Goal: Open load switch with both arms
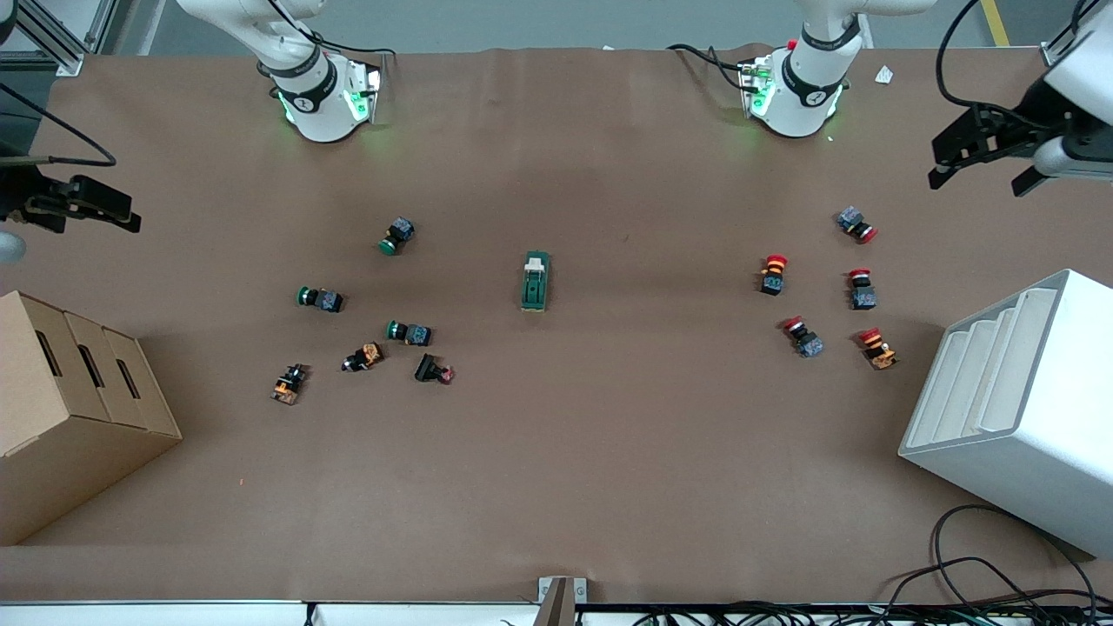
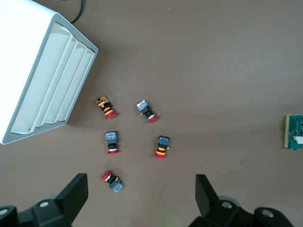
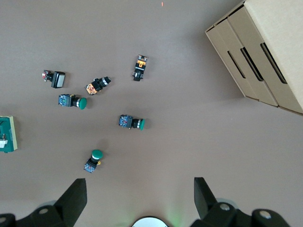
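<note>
The load switch [image 1: 535,281] is a dark-green block with a white lever piece at one end. It lies flat at the middle of the table, untouched, and shows at the rim of both wrist views [image 2: 294,131] [image 3: 7,135]. My left gripper [image 1: 978,178] hangs open over the left arm's end of the table, with nothing between its fingers [image 2: 141,184]. My right gripper [image 1: 91,222] hangs open over the right arm's end of the table, also with nothing in it [image 3: 139,187]. Both are well apart from the switch.
Several red-capped buttons [image 1: 817,291] lie scattered toward the left arm's end, beside a white slotted bin [image 1: 1017,409]. Several green-capped and black buttons [image 1: 369,313] lie toward the right arm's end, beside a cardboard box [image 1: 69,409]. Cables [image 1: 983,582] trail at the table's near edge.
</note>
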`<action>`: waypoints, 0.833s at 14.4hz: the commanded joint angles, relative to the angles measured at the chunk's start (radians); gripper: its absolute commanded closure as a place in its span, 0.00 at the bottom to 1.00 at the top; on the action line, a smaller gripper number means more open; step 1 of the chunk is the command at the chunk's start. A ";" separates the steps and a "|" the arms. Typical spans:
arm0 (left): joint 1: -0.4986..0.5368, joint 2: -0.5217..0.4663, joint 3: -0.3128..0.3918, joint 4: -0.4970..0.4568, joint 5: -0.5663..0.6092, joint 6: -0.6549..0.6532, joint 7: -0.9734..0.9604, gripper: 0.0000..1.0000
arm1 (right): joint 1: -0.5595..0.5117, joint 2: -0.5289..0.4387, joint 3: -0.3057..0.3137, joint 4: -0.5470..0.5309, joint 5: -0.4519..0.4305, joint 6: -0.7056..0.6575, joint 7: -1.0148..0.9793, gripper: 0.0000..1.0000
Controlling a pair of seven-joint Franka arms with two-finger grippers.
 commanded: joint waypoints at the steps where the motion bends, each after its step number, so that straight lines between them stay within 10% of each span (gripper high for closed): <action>1: -0.012 -0.022 0.000 -0.025 0.027 0.001 -0.017 0.00 | 0.002 -0.061 0.002 -0.048 -0.014 0.020 -0.005 0.00; 12: 0.004 0.013 0.003 -0.002 0.017 0.043 0.002 0.00 | 0.006 -0.106 0.004 -0.057 -0.001 0.002 -0.005 0.00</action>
